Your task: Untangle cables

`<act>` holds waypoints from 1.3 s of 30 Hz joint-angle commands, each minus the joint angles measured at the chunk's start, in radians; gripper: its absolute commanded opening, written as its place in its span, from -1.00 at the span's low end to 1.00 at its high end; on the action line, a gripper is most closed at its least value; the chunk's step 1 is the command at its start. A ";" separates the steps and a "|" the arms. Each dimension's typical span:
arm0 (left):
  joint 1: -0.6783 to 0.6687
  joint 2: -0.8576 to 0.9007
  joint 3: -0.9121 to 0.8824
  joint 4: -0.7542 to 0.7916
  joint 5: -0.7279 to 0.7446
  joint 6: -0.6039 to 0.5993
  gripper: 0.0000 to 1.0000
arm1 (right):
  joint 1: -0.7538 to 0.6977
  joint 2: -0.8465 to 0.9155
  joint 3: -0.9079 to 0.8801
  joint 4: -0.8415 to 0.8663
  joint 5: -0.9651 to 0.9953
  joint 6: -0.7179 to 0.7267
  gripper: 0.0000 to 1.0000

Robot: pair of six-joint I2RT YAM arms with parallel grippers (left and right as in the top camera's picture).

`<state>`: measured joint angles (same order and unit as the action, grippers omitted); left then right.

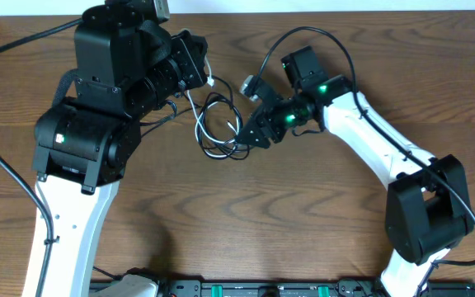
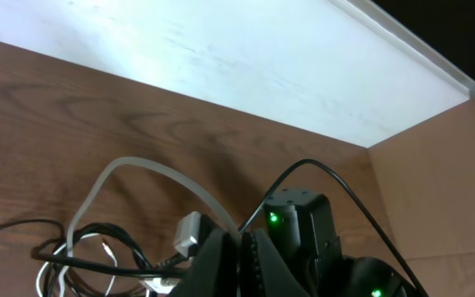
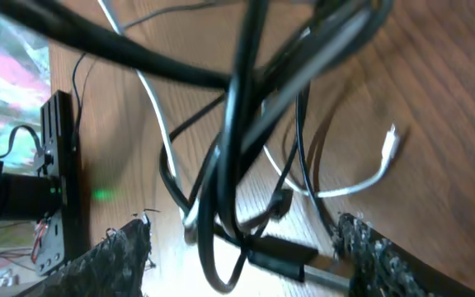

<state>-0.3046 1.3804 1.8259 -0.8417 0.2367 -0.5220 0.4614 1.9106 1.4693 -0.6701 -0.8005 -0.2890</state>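
The white cord (image 2: 147, 165) and the black cord (image 2: 105, 233) were found hanging in one tangle (image 1: 219, 125) above the wooden counter (image 1: 303, 214), toward its far side. The black cord was looped several times through the tangle, and the white cord was threaded across those loops.

The left jaws were seen high above the tangle. They were pressed together, their fingers (image 2: 221, 264) meeting at the tips. The white cord was carried out of the tangle in a raised arc and was drawn in between those tips, so it was taken to be pinched there. A small pale plug (image 2: 190, 235) was seen close beside the same tips; it was the end of the white cord.

The right jaws were set at the edge of the tangle, pointed into it. They were spread wide, one finger (image 3: 126, 256) on each side of the tangle. Strands of both cords were seen passing through the gap, blurred by closeness, and nothing was clamped. A white plug end (image 3: 390, 147) hung above the counter at the tangle's rim, apart from the fingers.
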 commanded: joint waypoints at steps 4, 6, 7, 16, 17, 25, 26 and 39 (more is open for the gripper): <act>0.003 -0.002 0.011 -0.008 -0.007 0.016 -0.85 | 0.006 0.035 -0.011 0.024 0.031 0.016 0.20; 0.003 -0.002 0.011 -0.014 -0.020 0.017 -0.86 | 0.000 0.039 -0.011 0.012 0.036 0.016 0.08; 0.003 -0.002 0.011 -0.015 -0.026 0.017 -0.86 | -0.008 0.040 -0.011 0.002 0.036 0.015 0.02; 0.003 -0.002 0.011 -0.018 -0.045 0.016 -0.86 | -0.039 0.040 -0.011 -0.046 0.031 -0.023 -0.69; 0.003 -0.002 0.011 -0.018 -0.048 0.017 -0.86 | -0.039 0.040 -0.011 -0.048 0.031 -0.023 -0.83; 0.006 -0.002 0.011 -0.060 -0.183 0.026 -0.86 | -0.061 0.017 -0.009 -0.079 0.035 -0.016 -0.98; 0.007 -0.001 0.011 -0.070 -0.204 0.032 -0.85 | -0.072 0.008 -0.006 -0.089 0.035 -0.001 -0.98; 0.007 0.111 0.011 -0.206 -0.261 0.084 -0.86 | -0.164 -0.284 0.021 -0.197 0.480 0.304 -0.98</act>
<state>-0.3027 1.4570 1.8259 -1.0370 0.0345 -0.4828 0.3107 1.7317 1.4635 -0.8513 -0.5339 -0.0948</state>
